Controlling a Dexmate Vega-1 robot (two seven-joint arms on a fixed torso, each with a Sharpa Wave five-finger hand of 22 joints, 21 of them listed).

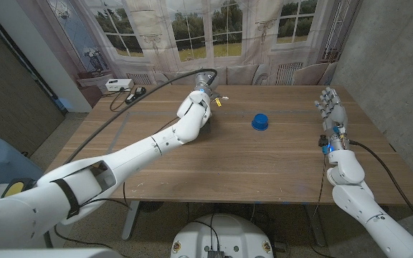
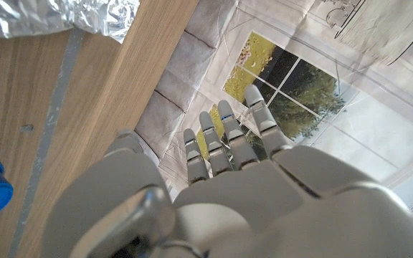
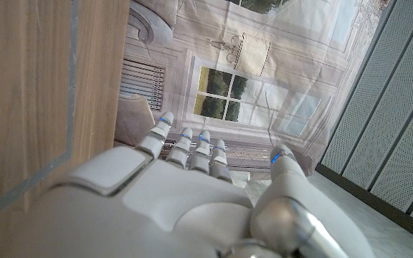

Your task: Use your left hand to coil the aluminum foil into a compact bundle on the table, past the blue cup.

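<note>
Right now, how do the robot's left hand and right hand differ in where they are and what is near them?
The left hand reaches out to the table's far edge; the right hand waits at the table's right side, fingers up. Crumpled aluminum foil lies on the wood near the left hand, with the blue cup close by; bare wood lies beside the right hand. Both hands hold nothing, fingers extended.

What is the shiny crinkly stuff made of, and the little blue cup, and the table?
The crinkly sheet looks like thin aluminum foil: silvery, mirror-bright, full of sharp creases. The blue cup is probably plastic, judging by its even, solid colour and smooth surface, though it is small in view. The table looks like wood or wood veneer: brown, matte, with grain lines.
</note>
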